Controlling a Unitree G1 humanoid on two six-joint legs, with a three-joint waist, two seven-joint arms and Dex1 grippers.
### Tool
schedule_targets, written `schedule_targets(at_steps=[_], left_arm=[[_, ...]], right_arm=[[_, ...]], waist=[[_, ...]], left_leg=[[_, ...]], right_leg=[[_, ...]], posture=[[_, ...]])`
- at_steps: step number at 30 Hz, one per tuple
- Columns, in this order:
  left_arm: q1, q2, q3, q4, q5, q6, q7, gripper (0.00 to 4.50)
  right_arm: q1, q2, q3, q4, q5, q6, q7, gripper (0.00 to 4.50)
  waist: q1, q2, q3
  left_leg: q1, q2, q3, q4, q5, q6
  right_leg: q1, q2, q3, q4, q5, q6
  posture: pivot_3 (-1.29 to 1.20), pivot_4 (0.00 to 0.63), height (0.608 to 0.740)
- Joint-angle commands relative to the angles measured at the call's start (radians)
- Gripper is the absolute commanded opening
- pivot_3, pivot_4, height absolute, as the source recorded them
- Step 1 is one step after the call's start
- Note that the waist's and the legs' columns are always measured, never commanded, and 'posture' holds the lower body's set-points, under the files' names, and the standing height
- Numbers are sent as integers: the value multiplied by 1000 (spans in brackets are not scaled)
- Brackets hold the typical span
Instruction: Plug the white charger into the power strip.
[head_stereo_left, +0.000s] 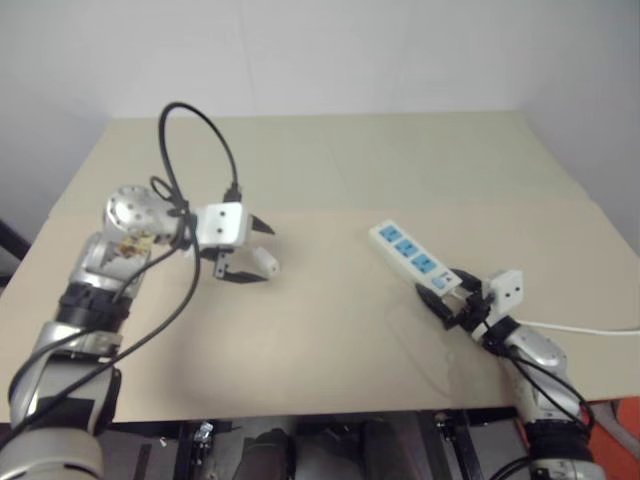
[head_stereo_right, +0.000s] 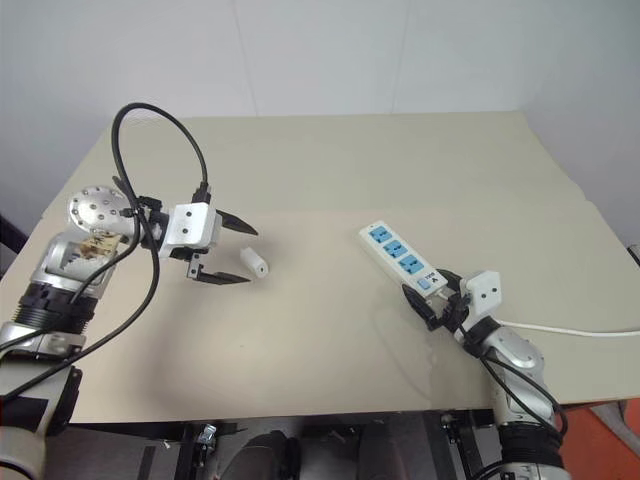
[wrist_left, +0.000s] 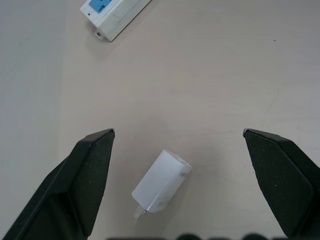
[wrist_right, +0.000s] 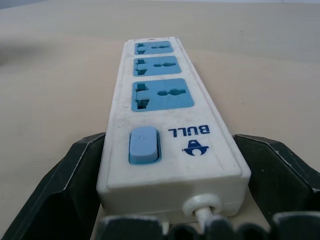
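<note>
The white charger (wrist_left: 161, 187) lies on its side on the beige table, left of centre, with its metal prongs showing at one end. My left gripper (head_stereo_left: 258, 252) hovers over it, open, one black finger on each side and neither touching it. The power strip (head_stereo_left: 405, 250) lies on the right, a white bar with three blue socket faces and a blue switch (wrist_right: 145, 145). My right gripper (wrist_right: 168, 137) is open and straddles the strip's cord end, and a gap shows beside one finger. The strip's far end (wrist_left: 112, 15) appears in the left wrist view.
The strip's white cord (head_stereo_left: 580, 327) runs off to the right along the table. A black cable (head_stereo_left: 200, 130) loops above my left wrist. The table's front edge (head_stereo_left: 300, 415) is close below both arms, and bare tabletop (head_stereo_left: 330, 290) lies between charger and strip.
</note>
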Motion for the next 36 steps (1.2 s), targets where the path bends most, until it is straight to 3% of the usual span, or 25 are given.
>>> schedule_targets(at_steps=[1, 6, 13, 21, 29, 36], left_arm=[[2, 9, 17, -30, -18, 1, 6, 4500], [2, 10, 18, -29, -16, -1, 8, 4500], [-38, -9, 23, 19, -15, -41, 25, 4500], [-174, -62, -7, 172, 41, -182, 66, 4500], [-455, -104, -202, 506, 231, -393, -110, 4500], [-617, -180, -290, 709, 305, -565, -181, 4500]], right_arm=[[-6, -3, 12, 16, -10, -23, 12, 4483], [-7, -1, 16, 25, -7, -32, 32, 3421], [16, -15, 30, -7, 2, -51, 87, 3424], [110, -94, 50, -123, 143, -28, 375, 3424], [5, -164, 165, -68, 110, -2, 570, 3424], [-55, -159, 206, -4, 81, 11, 583, 3424]], waist=[[0, 0, 0], [0, 0, 0], [1, 0, 0], [7, -1, 0], [1, -1, 0], [3, -2, 0]], left_leg=[[0, 0, 0, 0, 0, 0], [1, 0, 0, 0, 0, 0], [1, 0, 0, 0, 0, 0], [-1, -1, 0, 0, 0, 0], [0, -1, 2, 0, 0, 0], [-4, -1, 1, 1, -1, 2]], right_leg=[[0, 0, 0, 0, 0, 0], [0, 0, 1, 0, 0, 0], [0, 0, 1, 0, 0, 0], [0, 0, 0, -1, 0, 0], [0, 0, 1, -2, 0, 0], [-1, 0, -1, -2, 1, 2]], posture=[[0, 150, 740], [0, 150, 740], [0, 150, 740], [0, 150, 740], [0, 150, 740], [0, 150, 740]])
